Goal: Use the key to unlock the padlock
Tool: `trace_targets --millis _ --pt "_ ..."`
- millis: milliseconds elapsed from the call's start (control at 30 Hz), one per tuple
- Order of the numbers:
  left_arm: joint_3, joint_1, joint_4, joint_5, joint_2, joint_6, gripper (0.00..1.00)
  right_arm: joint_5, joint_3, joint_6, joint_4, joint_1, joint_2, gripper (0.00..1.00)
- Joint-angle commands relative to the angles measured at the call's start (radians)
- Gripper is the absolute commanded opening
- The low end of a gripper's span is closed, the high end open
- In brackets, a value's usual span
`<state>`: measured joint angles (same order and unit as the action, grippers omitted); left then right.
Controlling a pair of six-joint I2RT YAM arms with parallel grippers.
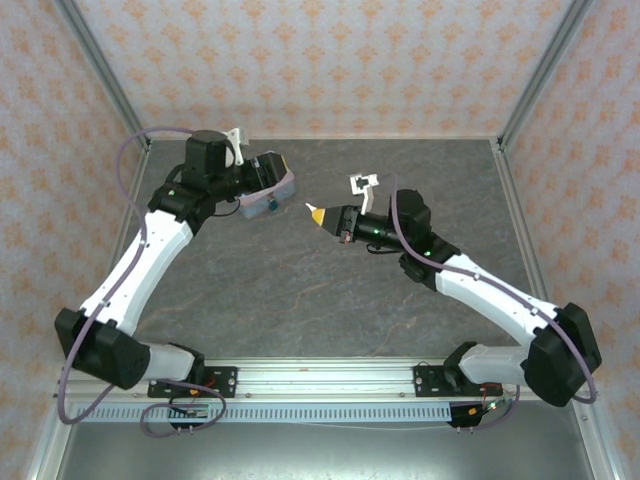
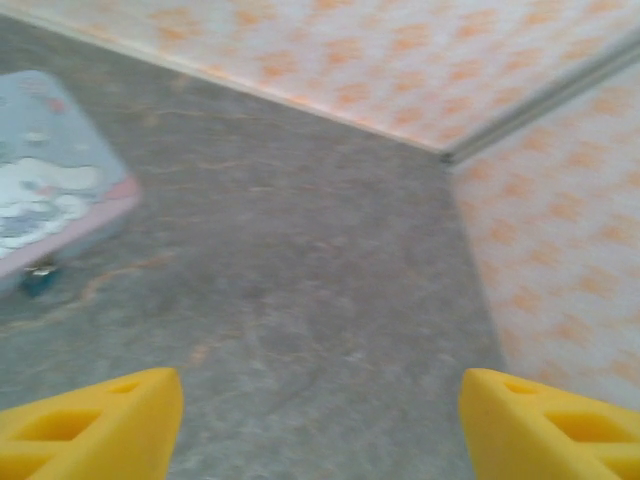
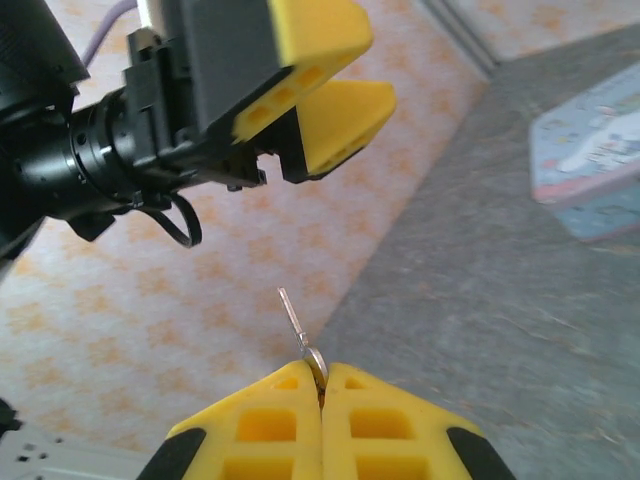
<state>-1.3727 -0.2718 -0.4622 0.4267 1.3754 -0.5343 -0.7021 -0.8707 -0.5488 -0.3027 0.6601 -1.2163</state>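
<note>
Padlock point(image 2: 40, 281) lay against edge of tin point(image 2: 55, 195) on table point(image 1: 300, 290). It was blurred and shackle state was unreadable, so presumed locked. Key point(image 3: 297, 325) was off table, pinched by its round head in closed right claw point(image 3: 322, 372), blade pointing forward, well apart from padlock. Left claw point(image 2: 320, 385) hung wide open near tin, gripping nothing. Judged: key pickup done. Left to do: steady padlock, bring key to keyhole, insert, turn, free shackle.

We see a light blue cartoon-printed tin point(image 1: 283, 185) lying on the dark grey table point(image 1: 330, 300), left of the right tool point(image 1: 312, 212), apart from it.
</note>
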Motion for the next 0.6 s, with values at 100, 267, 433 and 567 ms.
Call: trace_targets --millis 100,267,433,567 --pt "-0.104 0.011 -0.111 -0.255 0.196 0.072 0.82 0.214 0.022 0.098 0.285 0.000 0.111 0.00" --pt "-0.223 0.012 -0.134 -0.358 0.393 0.099 0.83 0.287 0.038 0.102 0.373 -0.001 0.154 0.00" --pt "-0.371 0.012 -0.130 -0.363 0.592 0.109 0.84 0.306 0.056 0.099 0.410 -0.001 0.181 0.00" --pt "-0.454 0.012 -0.090 -0.317 0.693 0.114 0.84 0.312 0.066 0.096 0.422 0.000 0.195 0.00"
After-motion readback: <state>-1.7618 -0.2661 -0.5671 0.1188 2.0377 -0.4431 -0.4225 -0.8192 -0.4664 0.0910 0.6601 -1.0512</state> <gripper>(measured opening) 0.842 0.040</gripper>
